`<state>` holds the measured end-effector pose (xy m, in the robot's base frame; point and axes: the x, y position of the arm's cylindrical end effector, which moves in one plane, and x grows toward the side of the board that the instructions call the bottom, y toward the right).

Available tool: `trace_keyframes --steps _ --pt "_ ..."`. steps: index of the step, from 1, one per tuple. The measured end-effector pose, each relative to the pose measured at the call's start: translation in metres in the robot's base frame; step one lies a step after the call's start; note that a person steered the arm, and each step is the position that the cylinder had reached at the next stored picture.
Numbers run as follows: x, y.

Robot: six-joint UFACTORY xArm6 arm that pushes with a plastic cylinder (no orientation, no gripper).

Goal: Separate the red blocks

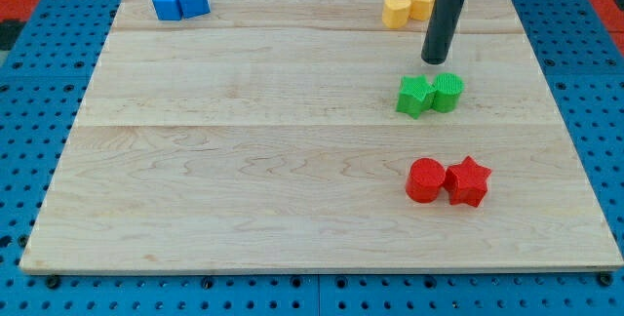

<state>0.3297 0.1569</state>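
Note:
Two red blocks touch at the view's lower right: a red cylinder point(425, 179) on the left and a red star point(468, 181) on the right. My tip point(435, 61) is well above them in the view, just above the green pair and below the yellow pair. It touches no block.
A green star point(414, 96) and a green cylinder point(448, 92) touch just below my tip. Two yellow blocks point(409, 7) sit at the top right beside the rod. Two blue blocks point(180, 2) sit at the top left. The wooden board point(244, 160) lies on a blue pegboard.

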Motion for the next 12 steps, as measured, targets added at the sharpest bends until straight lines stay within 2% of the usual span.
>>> trace_keyframes --steps 1,4,5,7,8,9,11,12 --pt "-0.003 0.078" --pt "-0.049 0.133" --pt "-0.02 0.133" --pt "0.089 0.126" --pt "0.2 0.113" --pt "0.213 0.013" --pt "0.166 -0.197" --pt "0.214 -0.153"
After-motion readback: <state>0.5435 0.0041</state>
